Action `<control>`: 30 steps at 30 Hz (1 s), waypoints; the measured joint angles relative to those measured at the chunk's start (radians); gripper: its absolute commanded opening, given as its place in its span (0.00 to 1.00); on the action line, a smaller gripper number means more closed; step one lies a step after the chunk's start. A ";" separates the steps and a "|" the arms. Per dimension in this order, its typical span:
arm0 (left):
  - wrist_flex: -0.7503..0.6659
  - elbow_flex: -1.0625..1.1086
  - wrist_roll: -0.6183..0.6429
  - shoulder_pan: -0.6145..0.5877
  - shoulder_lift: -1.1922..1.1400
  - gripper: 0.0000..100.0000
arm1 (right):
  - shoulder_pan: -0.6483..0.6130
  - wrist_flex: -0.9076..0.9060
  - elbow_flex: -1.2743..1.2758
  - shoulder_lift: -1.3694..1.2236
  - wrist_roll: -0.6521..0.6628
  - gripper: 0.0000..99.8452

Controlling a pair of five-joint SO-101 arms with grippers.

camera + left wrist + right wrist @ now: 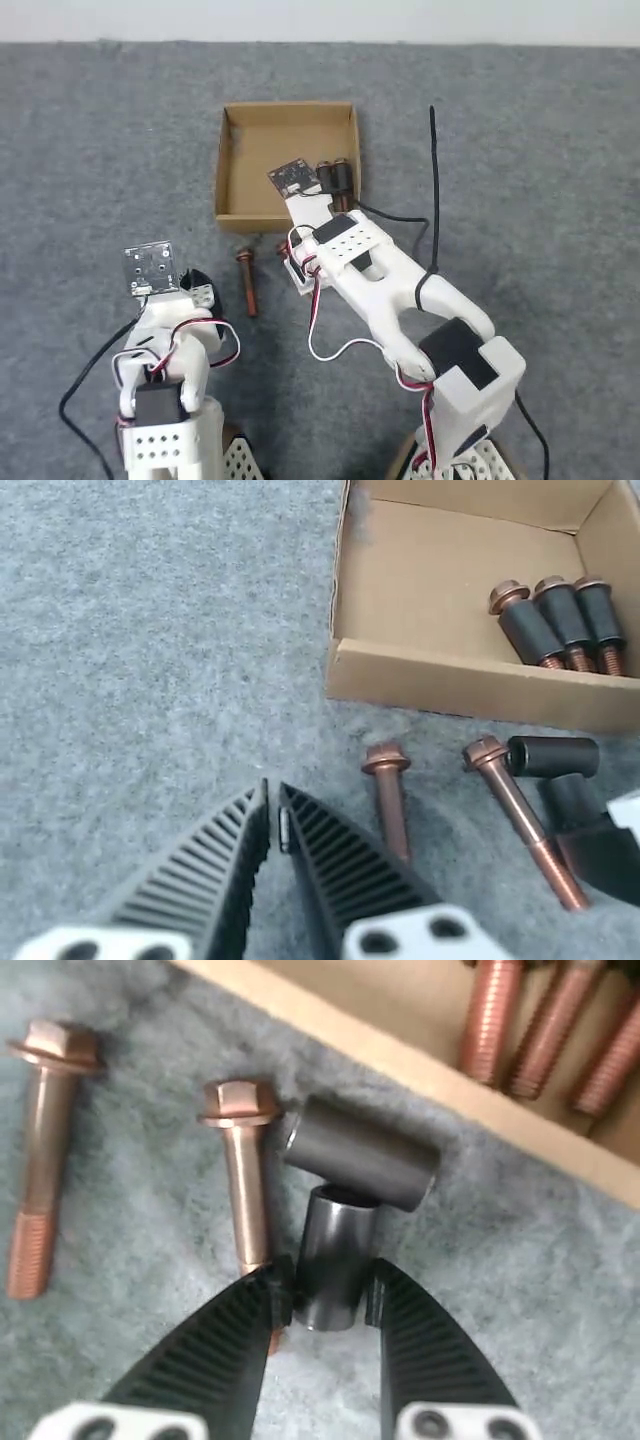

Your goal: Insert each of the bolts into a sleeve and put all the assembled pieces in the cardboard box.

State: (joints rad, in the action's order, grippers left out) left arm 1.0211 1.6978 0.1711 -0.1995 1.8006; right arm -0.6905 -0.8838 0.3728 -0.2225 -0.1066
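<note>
One smooth dark sleeve between fingers of ribbed right end effector; left end effector together.

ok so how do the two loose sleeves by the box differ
1. The straddled sleeve sits unclamped between the right gripper's fingers; the free sleeve is not held.
2. The straddled sleeve points towards the box; the free sleeve lies crosswise, along the box wall, against the straddled sleeve's open end.
Both are dark, hollow tubes of like size on the carpet.
</note>
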 measured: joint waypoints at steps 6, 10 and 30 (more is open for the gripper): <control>0.000 0.000 0.000 0.000 0.000 0.01 | -0.003 -0.011 -0.003 0.000 0.064 0.12; 0.000 0.000 0.000 0.000 0.000 0.01 | -0.009 -0.078 -0.058 -0.049 0.074 0.12; 0.000 0.000 0.000 0.000 0.000 0.01 | 0.003 -0.272 -0.295 -0.213 0.057 0.01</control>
State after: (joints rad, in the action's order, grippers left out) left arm 1.0211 1.6978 0.1711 -0.1995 1.8006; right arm -0.6874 -1.1554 0.0783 -0.4358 -0.0499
